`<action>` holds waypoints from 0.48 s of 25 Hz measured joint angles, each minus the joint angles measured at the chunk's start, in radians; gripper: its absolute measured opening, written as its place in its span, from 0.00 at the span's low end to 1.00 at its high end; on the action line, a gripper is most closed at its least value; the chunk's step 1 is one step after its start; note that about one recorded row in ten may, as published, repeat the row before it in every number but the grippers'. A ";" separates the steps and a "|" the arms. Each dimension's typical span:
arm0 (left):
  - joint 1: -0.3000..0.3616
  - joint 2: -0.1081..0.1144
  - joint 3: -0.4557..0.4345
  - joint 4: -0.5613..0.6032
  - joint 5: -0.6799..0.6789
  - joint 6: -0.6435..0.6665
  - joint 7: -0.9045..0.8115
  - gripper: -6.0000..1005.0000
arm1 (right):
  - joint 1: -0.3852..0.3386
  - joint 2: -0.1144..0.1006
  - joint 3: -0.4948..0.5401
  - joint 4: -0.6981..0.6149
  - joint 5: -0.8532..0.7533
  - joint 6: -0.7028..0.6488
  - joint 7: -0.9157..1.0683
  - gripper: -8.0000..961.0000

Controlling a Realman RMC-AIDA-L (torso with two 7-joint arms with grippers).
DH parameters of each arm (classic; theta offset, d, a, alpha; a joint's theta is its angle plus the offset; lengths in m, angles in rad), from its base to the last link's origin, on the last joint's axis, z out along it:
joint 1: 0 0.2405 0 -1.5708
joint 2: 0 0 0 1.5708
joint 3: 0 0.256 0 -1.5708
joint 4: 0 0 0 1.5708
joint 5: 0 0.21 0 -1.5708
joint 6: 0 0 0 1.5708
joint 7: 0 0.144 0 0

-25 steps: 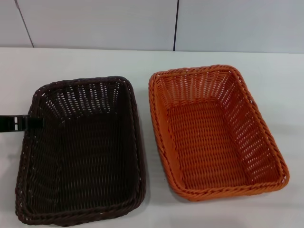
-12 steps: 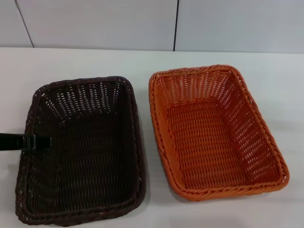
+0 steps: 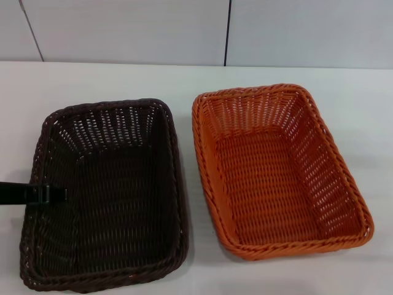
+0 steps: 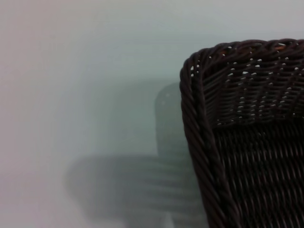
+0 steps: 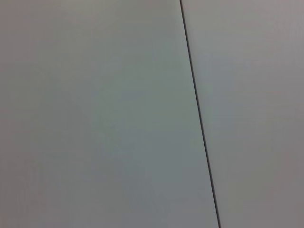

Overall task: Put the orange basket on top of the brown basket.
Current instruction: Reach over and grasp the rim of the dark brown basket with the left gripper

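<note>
The orange basket (image 3: pixel 273 178) stands empty on the white table, right of centre in the head view. The brown basket (image 3: pixel 110 203) stands empty beside it on the left, a narrow gap apart. My left gripper (image 3: pixel 54 194) reaches in from the left edge as a black bar, its tip over the brown basket's left rim. One corner of the brown basket (image 4: pixel 237 142) shows in the left wrist view, with the arm's shadow on the table beside it. My right gripper is out of view; its wrist view shows only a plain surface with a dark seam (image 5: pixel 199 118).
The white table (image 3: pixel 184 80) extends behind and to both sides of the baskets. A pale panelled wall with a dark vertical seam (image 3: pixel 228 31) stands behind the table's far edge.
My left gripper has moved along the brown basket's left rim toward the table's front, and its tip reaches slightly further in over the rim. Both baskets are unmoved.
</note>
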 joint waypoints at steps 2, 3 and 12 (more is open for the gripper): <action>0.001 0.000 0.006 -0.001 0.002 0.001 0.001 0.73 | 0.000 0.000 0.000 0.000 0.000 0.000 0.000 0.83; 0.002 0.000 0.008 -0.001 0.003 0.004 0.001 0.73 | 0.000 0.000 0.000 0.000 0.000 0.001 0.000 0.83; 0.009 0.002 0.024 -0.030 0.012 0.010 0.005 0.51 | 0.001 0.002 0.000 0.000 0.000 0.004 0.000 0.83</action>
